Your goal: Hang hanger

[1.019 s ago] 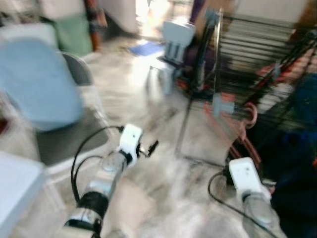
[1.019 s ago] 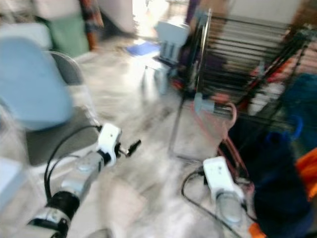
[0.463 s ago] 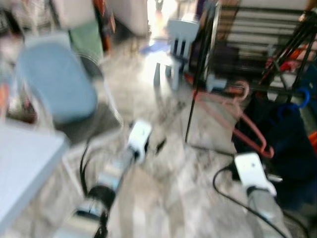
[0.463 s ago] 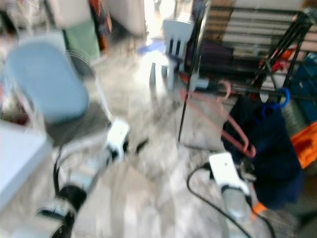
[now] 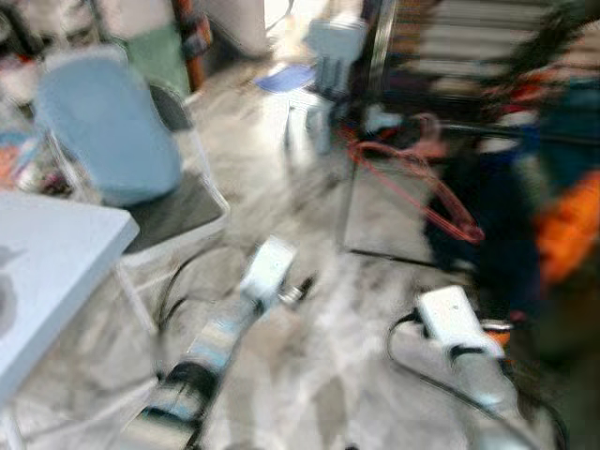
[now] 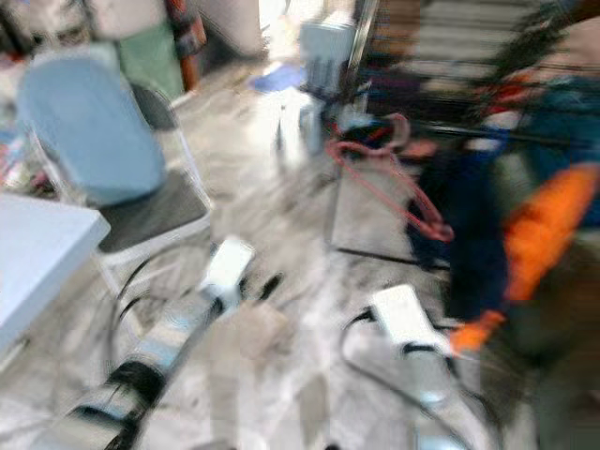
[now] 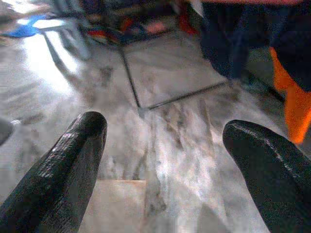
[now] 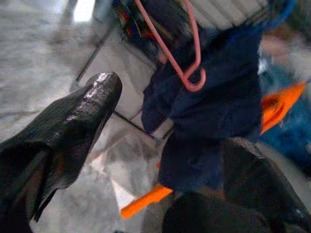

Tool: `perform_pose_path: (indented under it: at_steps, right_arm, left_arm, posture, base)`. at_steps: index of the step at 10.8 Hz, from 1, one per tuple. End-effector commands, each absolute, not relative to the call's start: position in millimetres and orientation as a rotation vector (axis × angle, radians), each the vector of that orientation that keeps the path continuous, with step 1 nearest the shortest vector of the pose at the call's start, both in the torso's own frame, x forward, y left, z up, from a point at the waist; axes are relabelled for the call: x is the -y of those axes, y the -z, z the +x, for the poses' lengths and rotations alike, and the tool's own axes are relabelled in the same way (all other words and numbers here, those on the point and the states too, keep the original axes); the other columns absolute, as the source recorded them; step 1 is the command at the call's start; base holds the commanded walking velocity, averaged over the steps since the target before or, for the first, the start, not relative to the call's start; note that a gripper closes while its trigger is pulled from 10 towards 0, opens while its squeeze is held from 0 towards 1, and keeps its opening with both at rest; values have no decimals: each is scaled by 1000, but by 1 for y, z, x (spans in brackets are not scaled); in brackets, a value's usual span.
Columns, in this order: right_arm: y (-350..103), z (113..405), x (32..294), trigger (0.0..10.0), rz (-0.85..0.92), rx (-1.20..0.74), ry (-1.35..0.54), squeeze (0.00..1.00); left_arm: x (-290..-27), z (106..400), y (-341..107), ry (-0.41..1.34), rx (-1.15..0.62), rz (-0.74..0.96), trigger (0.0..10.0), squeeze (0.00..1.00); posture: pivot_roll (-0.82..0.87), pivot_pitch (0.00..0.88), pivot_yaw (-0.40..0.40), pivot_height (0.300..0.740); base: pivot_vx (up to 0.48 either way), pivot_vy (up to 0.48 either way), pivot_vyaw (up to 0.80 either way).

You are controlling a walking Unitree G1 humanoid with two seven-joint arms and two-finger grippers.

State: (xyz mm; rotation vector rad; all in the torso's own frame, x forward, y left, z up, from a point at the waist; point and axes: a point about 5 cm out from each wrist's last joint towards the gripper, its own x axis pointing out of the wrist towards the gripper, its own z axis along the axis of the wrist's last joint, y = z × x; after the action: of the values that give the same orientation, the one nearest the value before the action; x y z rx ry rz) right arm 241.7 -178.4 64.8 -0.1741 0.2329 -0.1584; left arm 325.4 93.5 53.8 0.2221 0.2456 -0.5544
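A pink hanger (image 5: pixel 412 178) hangs by its hook from a rail of the black drying rack (image 5: pixel 375 56), next to a dark blue garment (image 5: pixel 478 216). The right wrist view shows the pink hanger (image 8: pixel 187 53) ahead of my right gripper (image 8: pixel 175 121), which is open, holds nothing and is well short of it. My right wrist (image 5: pixel 450 317) is low at the right, near the blue garment. My left gripper (image 7: pixel 163 145) is open over bare floor, low in the middle, left of the rack; its fingertips (image 5: pixel 305 284) are empty. All views are blurred.
A folding chair with a blue back (image 5: pixel 103 122) stands at the left, behind a white table (image 5: pixel 47 253). A small pale blue chair (image 5: pixel 328 56) is beyond the rack. An orange garment (image 5: pixel 562 225) hangs at the right. Marble floor (image 5: pixel 281 187) lies open between chair and rack.
The whole picture has shifted, so the camera has moved: the table fills more of the left and the orange garment has come in at the right. Both arms have moved too.
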Motion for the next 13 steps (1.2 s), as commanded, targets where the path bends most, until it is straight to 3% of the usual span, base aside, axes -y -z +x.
perform_pose_path:
  at_steps: [1,3,8,13]
  right_arm:
    - [-71,244,183,10000,-208,-214,182,0]
    - [-72,240,181,10000,-94,-222,173,0]
    - [-85,242,179,10000,-41,-151,183,0]
    - [-80,234,199,10000,63,-113,386,0]
  left_arm:
    - [-90,326,-56,546,-226,215,10000,0]
    - [-99,325,-54,508,-229,209,10000,0]
    - [-94,331,-61,519,-216,192,10000,0]
    - [-96,333,-68,628,-180,296,10000,0]
  posture:
    - [69,0,-52,740]
    - [62,0,-59,740]
    - [32,0,-49,740]
    - [69,0,12,740]
  base:
    - [-262,0,0]
    - [0,0,0]
    - [0,0,0]
    - [0,0,0]
